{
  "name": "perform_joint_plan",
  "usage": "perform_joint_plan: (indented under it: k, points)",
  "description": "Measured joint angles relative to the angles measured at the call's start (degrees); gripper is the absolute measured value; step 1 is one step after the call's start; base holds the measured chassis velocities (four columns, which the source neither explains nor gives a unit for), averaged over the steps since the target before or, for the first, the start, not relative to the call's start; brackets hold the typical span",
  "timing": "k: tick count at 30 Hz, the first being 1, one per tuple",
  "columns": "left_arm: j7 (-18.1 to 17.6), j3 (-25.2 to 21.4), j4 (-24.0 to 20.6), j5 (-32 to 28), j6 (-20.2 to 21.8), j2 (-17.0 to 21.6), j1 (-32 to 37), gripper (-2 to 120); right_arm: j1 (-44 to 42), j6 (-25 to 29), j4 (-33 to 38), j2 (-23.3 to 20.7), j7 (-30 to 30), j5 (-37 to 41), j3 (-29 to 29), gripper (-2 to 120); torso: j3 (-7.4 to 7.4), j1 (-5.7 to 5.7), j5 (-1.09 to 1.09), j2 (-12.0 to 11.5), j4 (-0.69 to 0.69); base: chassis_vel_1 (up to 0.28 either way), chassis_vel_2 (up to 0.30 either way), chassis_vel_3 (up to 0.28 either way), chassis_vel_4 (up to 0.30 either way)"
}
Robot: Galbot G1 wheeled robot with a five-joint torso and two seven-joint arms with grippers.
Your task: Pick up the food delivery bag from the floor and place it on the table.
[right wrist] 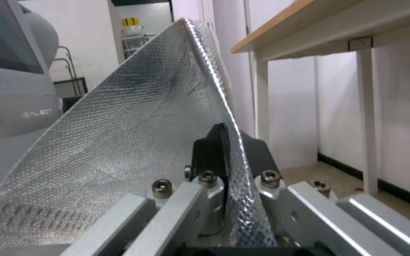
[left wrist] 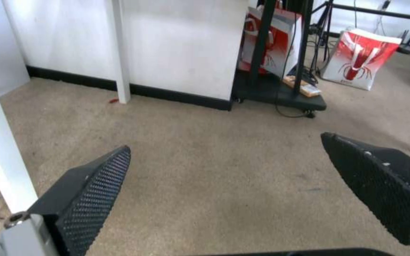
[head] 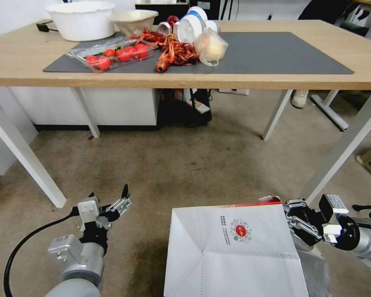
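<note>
The food delivery bag [head: 235, 251] hangs low in front of the robot, near the floor [head: 173, 165] and well short of the table [head: 276, 78], its white face and round red logo turned up toward the head camera. The right gripper [head: 293, 218] is clamped on the bag's rim at the right side; in the right wrist view its two dark fingers [right wrist: 210, 149] pinch a single fold of the silver foil lining [right wrist: 133, 149]. The left gripper [head: 119, 202] hovers over bare floor to the bag's left, its two mesh-faced pads [left wrist: 96, 192] spread wide and holding nothing.

The step in hand looks like the lift. Since the hold is on one thin edge only, the rise should be slow and straight so the foil neither tears nor slips, and the bag's bottom must pass above the table edge before it travels forward; the free grey mat [head: 276, 53] to the right of the food looks like the better landing spot.

Counted: one delivery bag, one table, two grippers, one tray of tomatoes [head: 115, 53], one white basin [head: 81, 20]
</note>
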Motion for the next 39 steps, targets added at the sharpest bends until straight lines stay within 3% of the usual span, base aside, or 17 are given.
perform_joint_plan:
  k: [15, 39]
  points:
    - [0.35, 0.22, -0.67, 0.00, 0.73, 0.78, -0.06, 100, 0.01, 0.50, 0.25, 1.33, 0.23, -1.61, -1.86, 0, 0.41, 0.04, 0.00, 0.56, 0.00, 0.000, 0.000, 0.000, 0.000]
    - [0.41, -0.10, -1.24, 0.02, 0.34, 0.35, 0.46, 100, 0.05, 0.43, 0.64, 1.67, -0.10, -1.95, -1.62, 0, 5.65, 0.54, 0.00, 6.23, 0.01, 0.000, 0.000, 0.000, 0.000]
